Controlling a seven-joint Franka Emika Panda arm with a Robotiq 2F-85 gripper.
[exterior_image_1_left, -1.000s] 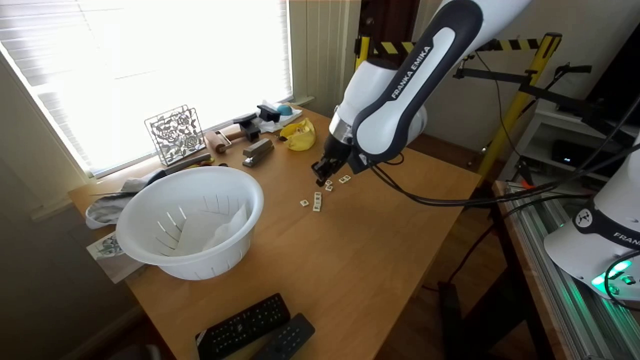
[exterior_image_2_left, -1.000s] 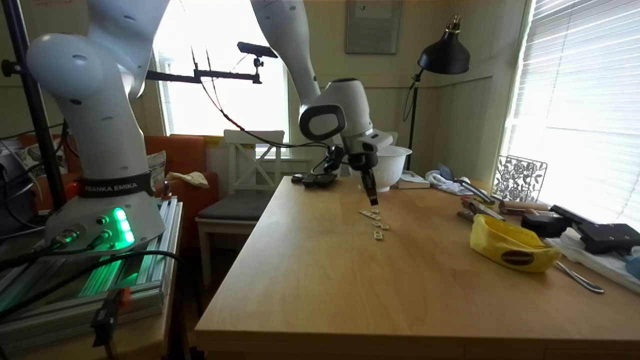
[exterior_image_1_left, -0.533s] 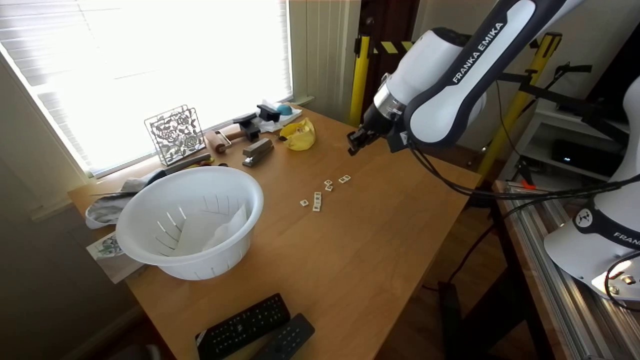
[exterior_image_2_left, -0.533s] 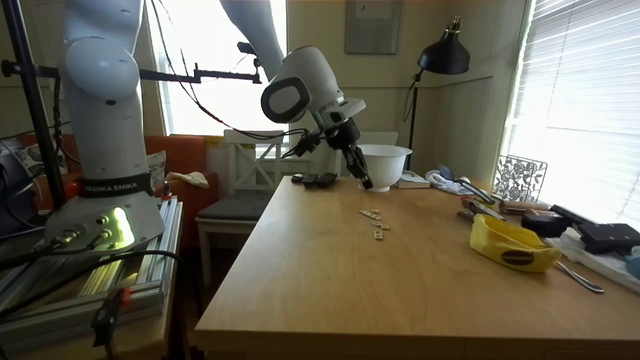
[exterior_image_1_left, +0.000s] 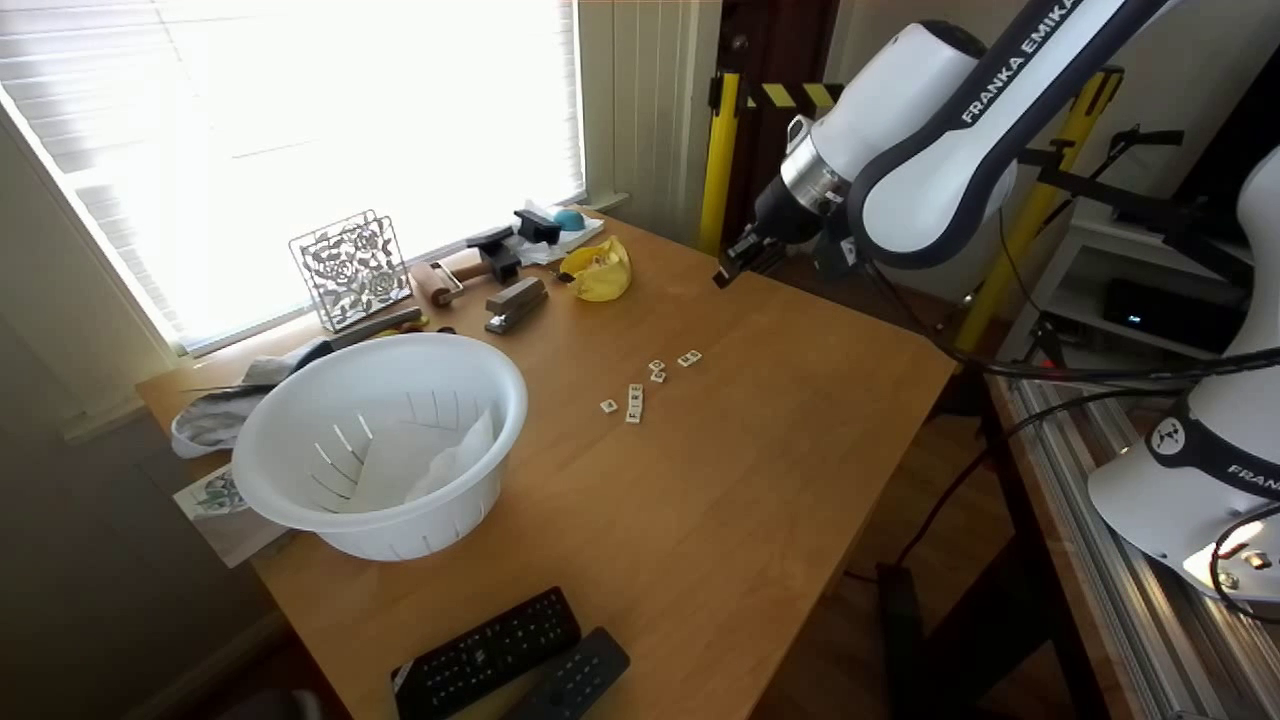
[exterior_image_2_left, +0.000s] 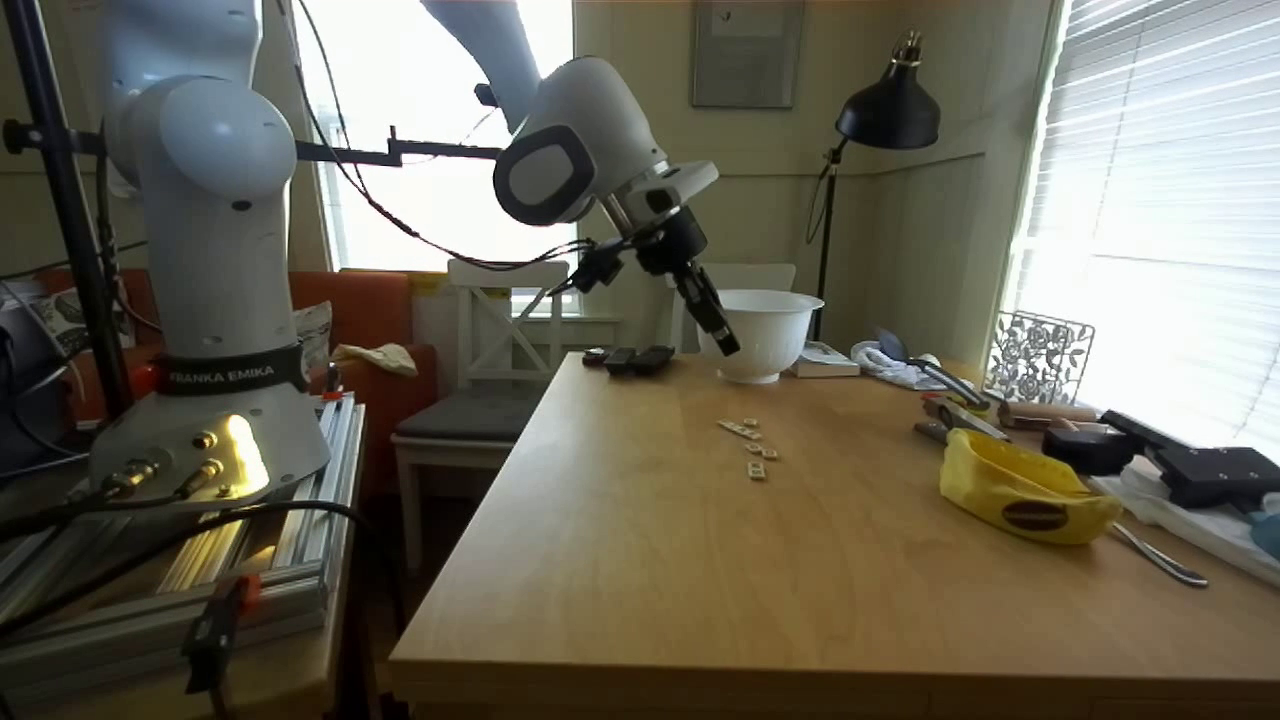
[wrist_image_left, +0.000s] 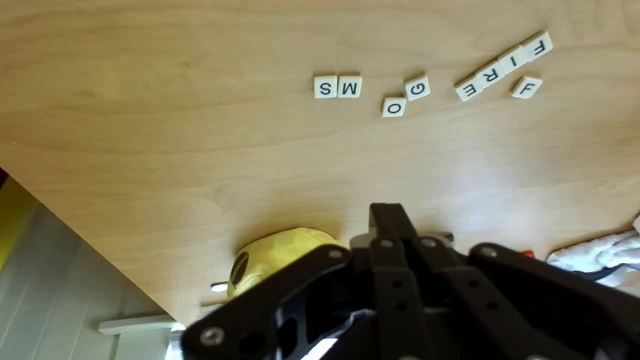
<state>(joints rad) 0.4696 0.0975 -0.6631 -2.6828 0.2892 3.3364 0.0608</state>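
Wrist view: the closed, empty claw (wrist_image_left: 392, 215) hangs above the worktop (wrist_image_left: 150, 135), apart from the letter tiles (wrist_image_left: 417, 82) lying flat there. A low sweep might scatter them, since they look light and loose. They're smooth, pale squares; the worktop is grained, woody, the yellow pouch (wrist_image_left: 280, 255) soft-looking and rounded.

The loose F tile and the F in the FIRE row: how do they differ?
The F tile in the FIRE row adjoins its neighbour; the loose F tile lies apart. In the wrist view, the row's F looks roughly upside down, the loose F nearly upright. Both are pale, face up on the wooden table.
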